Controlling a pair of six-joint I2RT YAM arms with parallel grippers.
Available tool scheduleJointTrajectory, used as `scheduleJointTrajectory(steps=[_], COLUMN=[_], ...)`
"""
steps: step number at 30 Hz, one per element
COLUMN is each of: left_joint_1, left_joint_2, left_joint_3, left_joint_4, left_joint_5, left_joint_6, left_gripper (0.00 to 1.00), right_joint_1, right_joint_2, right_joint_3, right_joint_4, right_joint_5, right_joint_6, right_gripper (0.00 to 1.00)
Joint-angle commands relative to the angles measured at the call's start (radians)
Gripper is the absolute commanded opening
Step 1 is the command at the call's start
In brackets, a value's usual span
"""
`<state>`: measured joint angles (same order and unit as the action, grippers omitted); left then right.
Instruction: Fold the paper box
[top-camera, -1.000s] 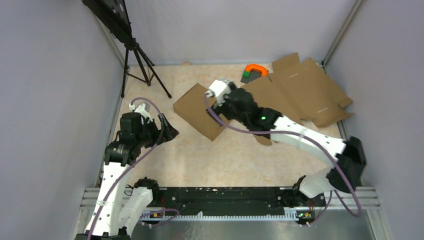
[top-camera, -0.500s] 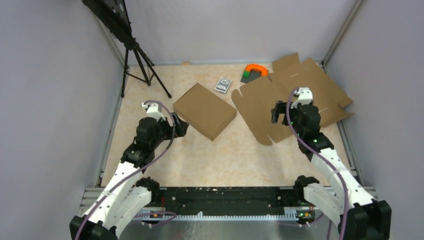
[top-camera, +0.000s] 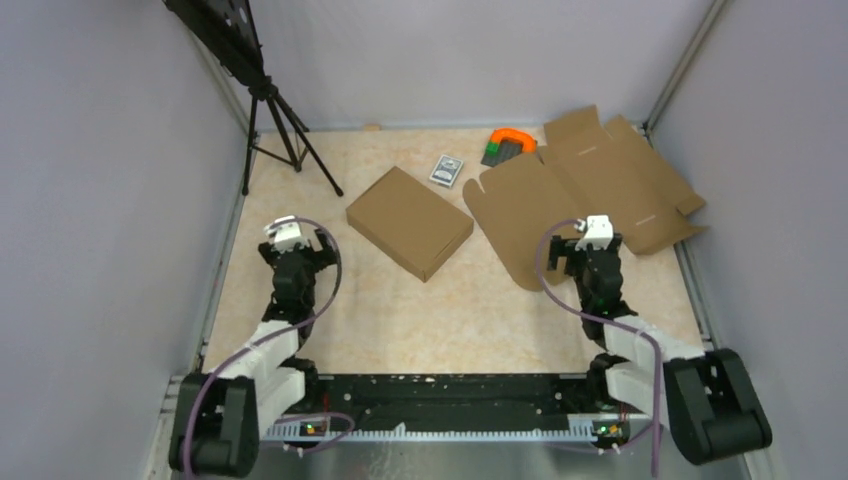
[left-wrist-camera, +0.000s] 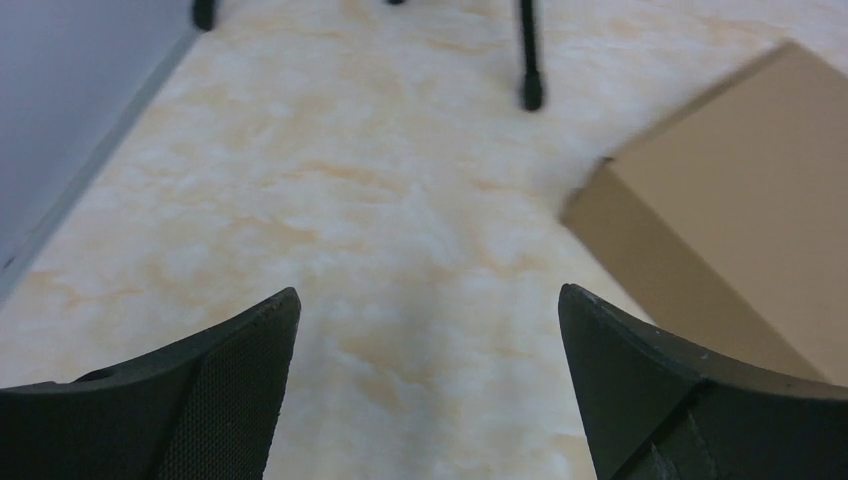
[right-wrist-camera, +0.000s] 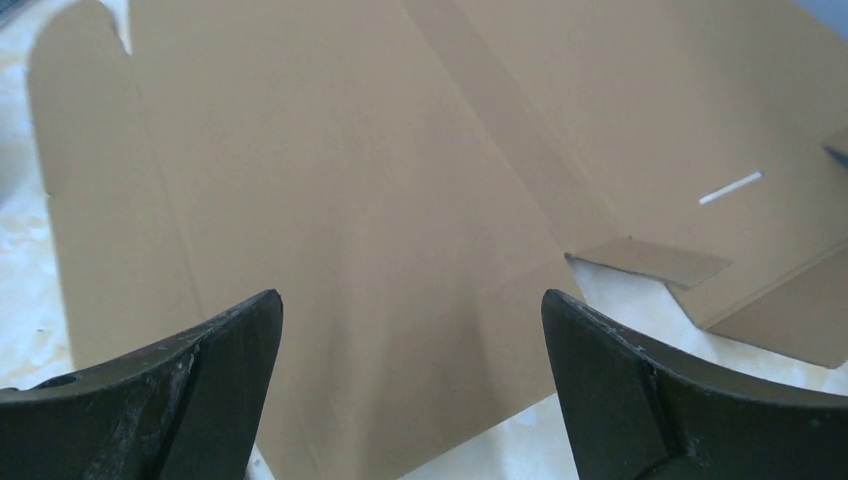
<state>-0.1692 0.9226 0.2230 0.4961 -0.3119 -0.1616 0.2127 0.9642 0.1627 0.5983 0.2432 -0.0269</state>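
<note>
The paper box (top-camera: 410, 221) lies closed as a shallow brown rectangular mailer in the middle of the table; its near corner shows in the left wrist view (left-wrist-camera: 740, 190). My left gripper (top-camera: 300, 243) hangs open to the box's left, apart from it, with bare table between its fingers (left-wrist-camera: 428, 300). My right gripper (top-camera: 580, 245) is open to the box's right, over the near edge of a flat cardboard blank (top-camera: 590, 185), holding nothing (right-wrist-camera: 412, 300).
The flat brown cardboard blank (right-wrist-camera: 400, 170) is spread at the back right. A small grey card pack (top-camera: 446, 168) and an orange and green object (top-camera: 508, 143) lie behind the box. A black tripod (top-camera: 275, 120) stands at the back left. Walls close in both sides.
Both arms have drawn back toward their bases. The right gripper left the box's right end and now hangs over the flat blank. The box has stayed in place.
</note>
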Motion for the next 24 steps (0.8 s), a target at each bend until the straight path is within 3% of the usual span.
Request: scheduleJointTrajectory(steps=[1, 3, 4, 7, 9, 10, 12, 15, 20, 24], left_joint_1=[0.205, 0.242, 0.246, 0.262, 0.272, 0.272, 0.270, 0.266, 0.266, 0.266], left_joint_2=[0.166, 0.291, 0.319, 0.411, 0.552, 0.553, 0.506, 0.557, 0.532, 0.535], left_joint_3=[-0.066, -0.046, -0.019, 0.026, 0.017, 0.024, 0.096, 0.051, 0.095, 0.101], left_joint_4=[0.399, 0.540, 0.519, 0.522, 0.745, 0.714, 0.464, 0.648, 0.510, 0.503], left_joint_5=[0.092, 0.143, 0.163, 0.171, 0.217, 0.264, 0.248, 0.260, 0.300, 0.335], left_joint_6=[0.034, 0.027, 0.031, 0.029, 0.055, 0.068, 0.054, 0.086, 0.106, 0.114], left_gripper=[0.98, 0.98, 0.98, 0.98, 0.99, 0.98, 0.99, 0.99, 0.99, 0.99], right_joint_1=[-0.010, -0.013, -0.022, -0.094, -0.171, -0.183, -0.188, -0.188, -0.187, -0.186], right_joint_2=[0.201, 0.307, 0.330, 0.443, 0.490, 0.494, 0.491, 0.491, 0.492, 0.492], right_joint_3=[0.007, 0.027, 0.049, 0.040, 0.021, 0.023, 0.036, 0.038, 0.032, 0.033], right_joint_4=[0.361, 0.449, 0.420, 0.553, 0.619, 0.615, 0.586, 0.583, 0.598, 0.593], right_joint_5=[0.058, 0.091, 0.054, -0.021, -0.131, -0.145, -0.151, -0.140, -0.135, -0.136], right_joint_6=[-0.014, -0.038, -0.059, -0.024, 0.018, 0.019, 0.019, 0.048, 0.046, 0.042], right_gripper=[0.98, 0.98, 0.98, 0.96, 0.92, 0.91, 0.91, 0.99, 0.99, 0.99])
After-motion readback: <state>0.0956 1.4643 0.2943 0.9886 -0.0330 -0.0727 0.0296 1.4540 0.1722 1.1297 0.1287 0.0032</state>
